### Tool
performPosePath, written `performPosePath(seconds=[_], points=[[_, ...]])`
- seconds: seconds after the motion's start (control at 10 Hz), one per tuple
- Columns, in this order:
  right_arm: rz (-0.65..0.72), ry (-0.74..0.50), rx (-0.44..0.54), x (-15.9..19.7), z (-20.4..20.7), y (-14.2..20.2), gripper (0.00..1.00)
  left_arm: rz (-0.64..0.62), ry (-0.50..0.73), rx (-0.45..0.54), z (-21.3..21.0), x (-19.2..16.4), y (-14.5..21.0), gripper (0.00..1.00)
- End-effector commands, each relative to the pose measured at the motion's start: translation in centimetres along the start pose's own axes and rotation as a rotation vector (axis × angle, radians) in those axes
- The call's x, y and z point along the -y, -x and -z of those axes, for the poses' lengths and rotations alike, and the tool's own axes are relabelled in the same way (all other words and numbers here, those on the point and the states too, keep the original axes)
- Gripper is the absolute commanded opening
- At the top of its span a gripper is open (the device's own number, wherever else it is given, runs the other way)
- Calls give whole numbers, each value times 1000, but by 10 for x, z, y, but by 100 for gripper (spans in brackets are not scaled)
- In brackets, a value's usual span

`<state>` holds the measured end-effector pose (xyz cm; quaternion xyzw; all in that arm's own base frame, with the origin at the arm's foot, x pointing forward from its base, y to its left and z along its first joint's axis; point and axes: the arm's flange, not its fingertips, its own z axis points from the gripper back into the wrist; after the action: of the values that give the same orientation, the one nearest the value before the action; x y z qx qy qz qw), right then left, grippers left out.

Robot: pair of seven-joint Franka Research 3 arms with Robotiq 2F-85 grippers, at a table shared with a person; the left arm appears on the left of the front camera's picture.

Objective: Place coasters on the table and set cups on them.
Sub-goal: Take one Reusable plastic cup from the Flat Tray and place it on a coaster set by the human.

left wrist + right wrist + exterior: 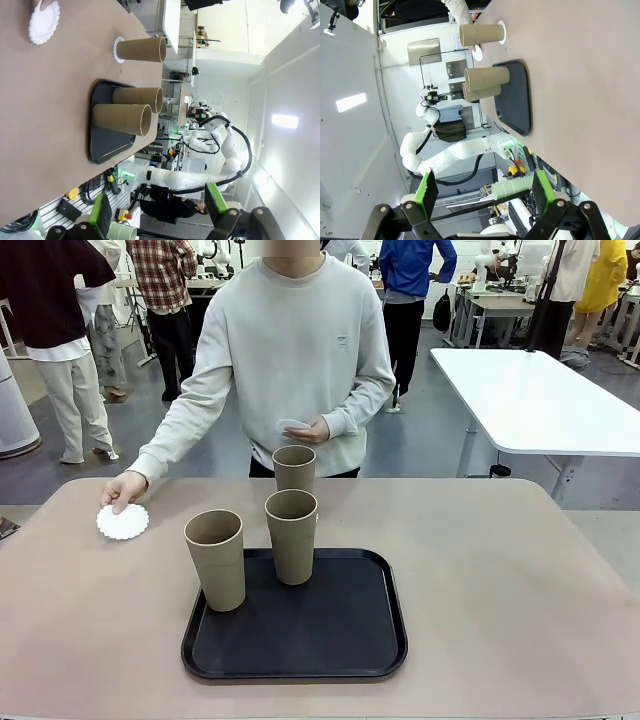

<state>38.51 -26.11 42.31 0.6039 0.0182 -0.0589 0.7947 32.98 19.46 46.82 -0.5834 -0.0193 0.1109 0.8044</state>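
**Cups, three, alike.** Tall tan tapered tumblers, matte, no handles, all upright.
- One cup (294,470) stands on the surface (500,580) just beyond the far edge of the black tray (330,635). A lacy white coaster (118,50) is under its base.
- Two tray cups, one at the tray's near-left side (215,560) and one toward its far middle (291,537). They are close together but not touching.

**Coasters, three, scalloped paper.**
- The first is as listed above.
- The second coaster (122,523) is being set down on the surface, well out past the tray's far-left corner, still tilted in the fingertips of the person's hand (125,488).
- The third coaster (288,424) is held in the person's other hand (312,430), above the surface beyond the tray.

**Handling, by judgement.**
- The cups look light, stiff and thin-walled, and empty as far as the open mouths show.
- Tall and narrow-footed, they would tip readily under a sideways nudge.
- The best hold is probably across the body around mid-height. The widening toward the rim should keep a cup from slipping down through the pads.
- The coasters look flimsy and liable to skid, so a cup wants lowering straight down.

**Tools.**
- The left tool (159,212) has its jaws spread wide with nothing between them, well clear of the tray.
- The right tool (485,197) is the same, wide apart and empty.
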Motion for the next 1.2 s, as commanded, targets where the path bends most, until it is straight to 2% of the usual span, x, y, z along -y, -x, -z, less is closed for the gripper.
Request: performPosePath(seconds=[0.0,1.1], points=[[2,5,-5,0,0,2,100,7,13,2,-1,2,1,100],[2,5,-5,0,0,2,100,7,13,2,-1,2,1,100]])
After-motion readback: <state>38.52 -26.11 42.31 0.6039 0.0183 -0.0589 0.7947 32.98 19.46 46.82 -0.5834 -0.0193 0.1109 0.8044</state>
